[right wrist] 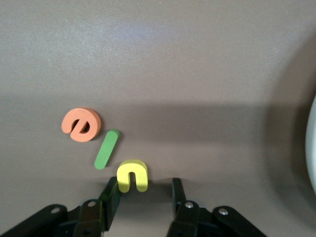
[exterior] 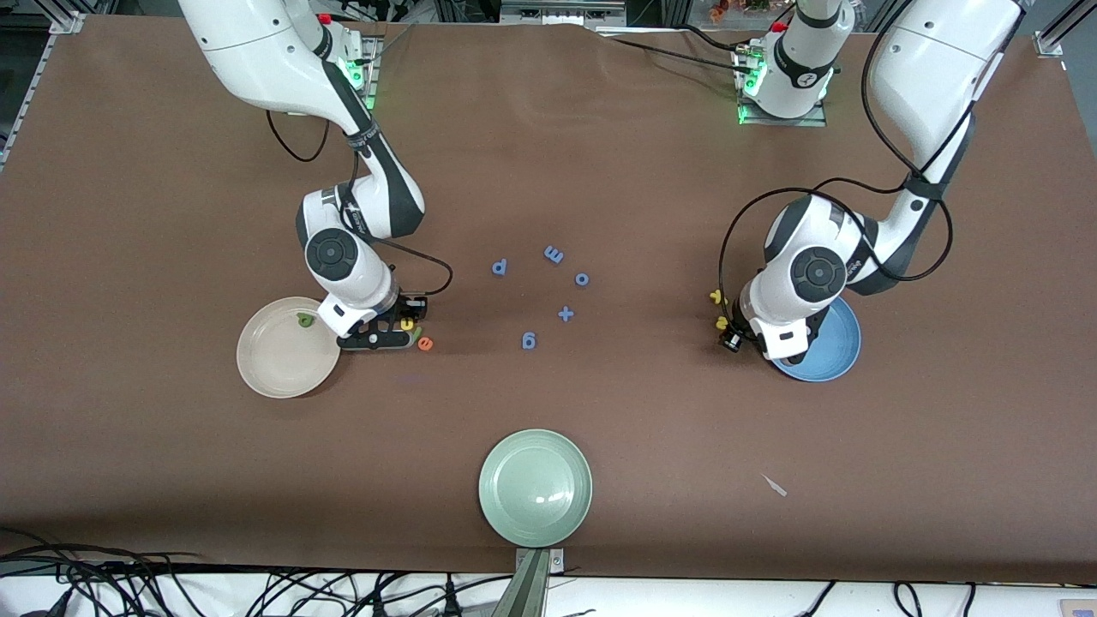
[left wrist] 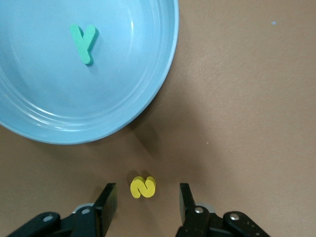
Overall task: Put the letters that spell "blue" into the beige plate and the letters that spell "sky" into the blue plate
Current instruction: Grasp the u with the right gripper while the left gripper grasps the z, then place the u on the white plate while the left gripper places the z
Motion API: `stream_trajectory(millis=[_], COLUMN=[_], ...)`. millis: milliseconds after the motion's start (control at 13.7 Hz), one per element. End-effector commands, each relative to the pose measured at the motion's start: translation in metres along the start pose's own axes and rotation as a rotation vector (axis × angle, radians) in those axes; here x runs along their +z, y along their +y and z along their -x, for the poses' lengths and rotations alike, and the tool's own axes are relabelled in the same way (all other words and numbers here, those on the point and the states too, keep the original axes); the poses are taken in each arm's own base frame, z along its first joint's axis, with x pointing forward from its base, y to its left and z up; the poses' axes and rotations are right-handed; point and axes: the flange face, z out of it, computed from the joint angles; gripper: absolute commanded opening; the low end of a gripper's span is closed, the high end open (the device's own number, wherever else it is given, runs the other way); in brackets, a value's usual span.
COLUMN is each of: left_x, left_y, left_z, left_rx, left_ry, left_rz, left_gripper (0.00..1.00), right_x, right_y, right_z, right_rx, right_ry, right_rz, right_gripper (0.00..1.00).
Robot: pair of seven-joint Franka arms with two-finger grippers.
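Note:
The beige plate [exterior: 287,360] holds the dark green b [exterior: 304,320]. Beside it, toward the table's middle, my right gripper [right wrist: 144,193] is down at the table and open. The yellow u [right wrist: 132,175] sits at its fingertips, touching one finger. The thin green l [right wrist: 107,148] and orange e [right wrist: 81,124] lie just past it. The blue plate [left wrist: 59,98] holds the teal y [left wrist: 84,43]. My left gripper [left wrist: 147,200] is low beside that plate, open, with the yellow s [left wrist: 143,187] between its fingertips, untouched. The yellow k [exterior: 714,296] lies close by.
Blue letters [exterior: 500,267] and a blue plus sign [exterior: 566,314] are scattered at the table's middle. A pale green plate [exterior: 536,488] sits near the front edge. A small pale scrap [exterior: 775,485] lies nearer the camera than the blue plate.

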Motion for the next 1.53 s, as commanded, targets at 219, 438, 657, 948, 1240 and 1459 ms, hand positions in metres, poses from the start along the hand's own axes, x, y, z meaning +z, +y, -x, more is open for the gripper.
stream_trajectory(millis=[219, 438, 657, 948, 1240, 1459], left_x=[0.021, 0.029, 0.029, 0.031, 0.030, 0.015], left_y=[-0.002, -0.002, -0.003, -0.005, -0.005, -0.002], left_z=[0.011, 0.013, 0.011, 0.013, 0.012, 0.003], left_rx=[-0.005, -0.012, -0.016, -0.042, -0.045, -0.061], left_ry=[0.019, 0.045, 0.046, 0.044, 0.044, 0.055], left_rz=[0.013, 0.005, 0.005, 0.000, 0.002, 0.016], left_gripper=[0.58, 0.57, 0.54, 0.35, 0.24, 0.23], right_x=[-0.001, -0.011, -0.046, -0.093, -0.084, -0.087], right_y=[0.007, 0.014, 0.042, 0.099, 0.151, 0.150], right_z=[-0.002, -0.008, -0.025, -0.057, -0.062, -0.062], right_rx=[0.007, -0.006, -0.043, -0.137, -0.178, -0.165], right_ry=[0.004, 0.016, -0.027, -0.096, -0.109, -0.110], right_rz=[-0.009, -0.007, 0.019, 0.053, 0.041, 0.041], right_gripper=[0.17, 0.14, 0.14, 0.14, 0.21, 0.45])
